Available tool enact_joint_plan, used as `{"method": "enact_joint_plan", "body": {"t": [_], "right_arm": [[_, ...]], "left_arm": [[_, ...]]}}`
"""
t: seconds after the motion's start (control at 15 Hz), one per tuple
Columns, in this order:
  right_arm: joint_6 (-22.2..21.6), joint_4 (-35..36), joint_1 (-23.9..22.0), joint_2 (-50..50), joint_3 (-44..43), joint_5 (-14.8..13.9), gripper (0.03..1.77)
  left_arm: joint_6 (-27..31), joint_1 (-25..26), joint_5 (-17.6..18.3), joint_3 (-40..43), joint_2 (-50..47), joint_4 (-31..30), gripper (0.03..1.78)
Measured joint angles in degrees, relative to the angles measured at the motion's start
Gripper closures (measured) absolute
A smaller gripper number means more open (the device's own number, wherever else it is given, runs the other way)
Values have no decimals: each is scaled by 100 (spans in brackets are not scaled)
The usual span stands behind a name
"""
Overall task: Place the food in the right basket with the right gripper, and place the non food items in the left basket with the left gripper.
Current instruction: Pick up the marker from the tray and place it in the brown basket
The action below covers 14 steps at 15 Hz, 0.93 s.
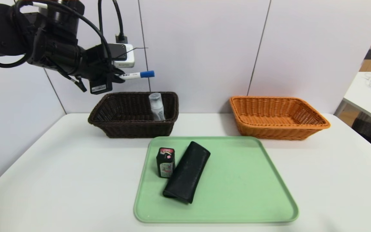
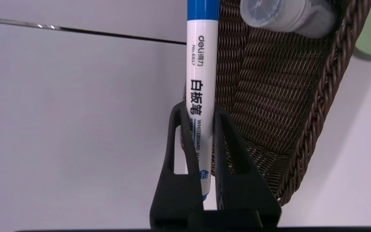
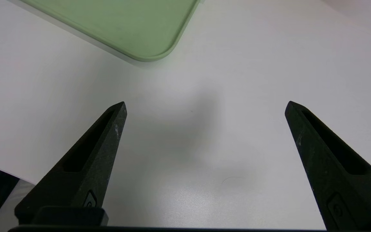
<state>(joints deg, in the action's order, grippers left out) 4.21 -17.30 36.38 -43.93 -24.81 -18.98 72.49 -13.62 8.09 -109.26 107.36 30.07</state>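
left gripper (image 1: 116, 75): raised above the brown basket (image 1: 108, 109), clamped on a marker (image 1: 137, 75), blue cap pointing right. brown basket: holds a clear bottle (image 1: 156, 106), leaning. tray (image 1: 243, 180): small black bottle (image 1: 165, 162) upright, just beside a black case (image 1: 187, 172) lying flat. orange basket (image 1: 279, 117): right of the brown one. right gripper (image 3: 204, 109): low over the table (image 3: 237, 96) by the tray's corner, fingers spread wide, holding nothing.

Tray (image 1: 237, 193) sat front and centre on the table (image 1: 60, 180); two baskets behind it, left one (image 1: 108, 125) holding a bottle (image 1: 156, 108), right one (image 1: 301, 129) beside it; jar (image 1: 165, 162) stood left of the case (image 1: 187, 172) on the tray.
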Motion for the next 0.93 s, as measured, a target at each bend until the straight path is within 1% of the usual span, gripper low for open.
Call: {"method": "enact_joint_plan", "body": {"t": [0.13, 0.27, 0.8, 0.93], "right_arm": [[6, 0, -2, 34, 22, 0, 10], [23, 0, -2, 89, 34, 0, 11], [63, 7, 2, 172, 30, 0, 10], [127, 118, 2, 174, 45, 7, 10]], "left_arm": [[-7, 45, 2, 28, 210, -84, 164], [-18, 65, 0, 138, 394, -351, 164], [-57, 139, -88, 340, 953, -655, 164], [-71, 212, -156, 345, 1069, -720, 164]]}}
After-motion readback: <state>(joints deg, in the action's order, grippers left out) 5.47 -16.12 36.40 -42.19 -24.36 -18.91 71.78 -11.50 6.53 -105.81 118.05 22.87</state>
